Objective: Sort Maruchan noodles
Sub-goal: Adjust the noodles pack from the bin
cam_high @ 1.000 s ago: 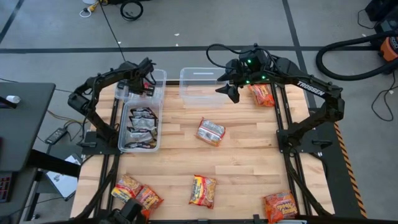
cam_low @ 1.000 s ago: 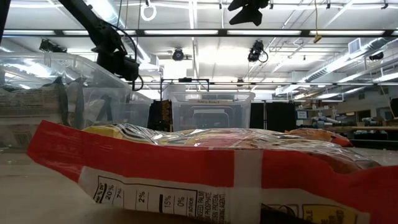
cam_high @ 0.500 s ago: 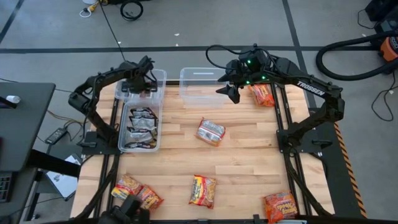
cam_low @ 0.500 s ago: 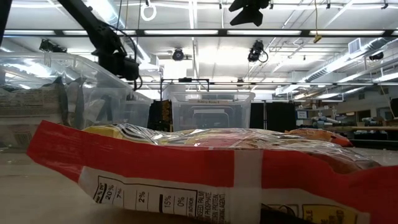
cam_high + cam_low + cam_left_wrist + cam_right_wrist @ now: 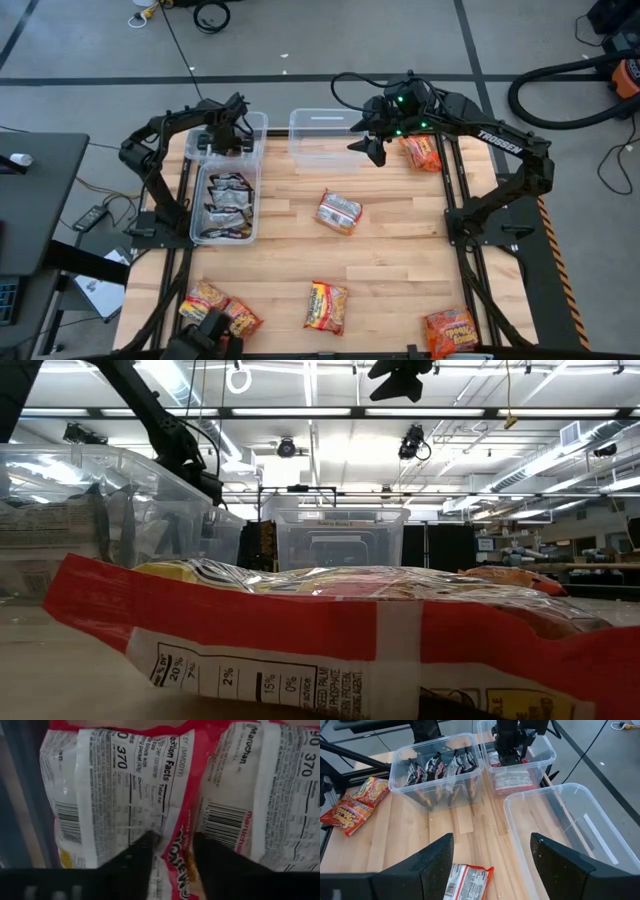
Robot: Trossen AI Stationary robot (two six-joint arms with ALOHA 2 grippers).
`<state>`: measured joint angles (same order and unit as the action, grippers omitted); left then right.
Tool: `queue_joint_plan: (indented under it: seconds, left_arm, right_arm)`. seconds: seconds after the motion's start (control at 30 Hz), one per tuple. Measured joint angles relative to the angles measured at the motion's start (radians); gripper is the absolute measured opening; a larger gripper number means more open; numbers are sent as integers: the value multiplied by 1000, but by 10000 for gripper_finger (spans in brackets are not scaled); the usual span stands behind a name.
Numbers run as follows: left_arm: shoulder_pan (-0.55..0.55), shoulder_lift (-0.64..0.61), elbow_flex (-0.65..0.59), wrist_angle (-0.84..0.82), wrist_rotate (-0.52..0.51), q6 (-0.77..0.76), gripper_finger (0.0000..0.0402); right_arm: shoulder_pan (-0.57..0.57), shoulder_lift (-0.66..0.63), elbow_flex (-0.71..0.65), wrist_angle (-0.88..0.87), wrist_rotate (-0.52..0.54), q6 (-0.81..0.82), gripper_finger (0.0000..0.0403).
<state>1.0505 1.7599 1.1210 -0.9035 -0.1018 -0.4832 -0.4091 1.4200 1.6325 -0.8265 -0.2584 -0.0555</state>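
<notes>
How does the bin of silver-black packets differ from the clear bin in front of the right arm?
The bin of silver-black packets is crowded with noodle packs standing on edge; the clear bin by the right pincer holds nothing that shows. The first sits on the table's left side beside another bin, the second near the middle of the far edge. Both are clear plastic, open-topped and rectangular.
</notes>
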Motion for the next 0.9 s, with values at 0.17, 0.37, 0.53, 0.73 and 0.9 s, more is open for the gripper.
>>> queue_joint_plan:
  seconds: [0.17,0.37,0.53,0.73,0.9]
  left_arm:
    - [0,0,0,-14,1,38,16]
    - [-5,-35,57,-120,13,71,5]
    - [-5,-120,156,-185,58,83,3]
    - [22,-183,206,-327,80,108,2]
    - [66,-187,146,-250,173,114,1]
  right_arm:
    - [0,0,0,0,2,-21,268]
    - [0,0,0,0,3,-26,268]
    - [0,0,0,-18,3,-26,268]
    - [0,0,0,-76,3,-27,268]
    - [1,0,0,-118,3,-32,268]
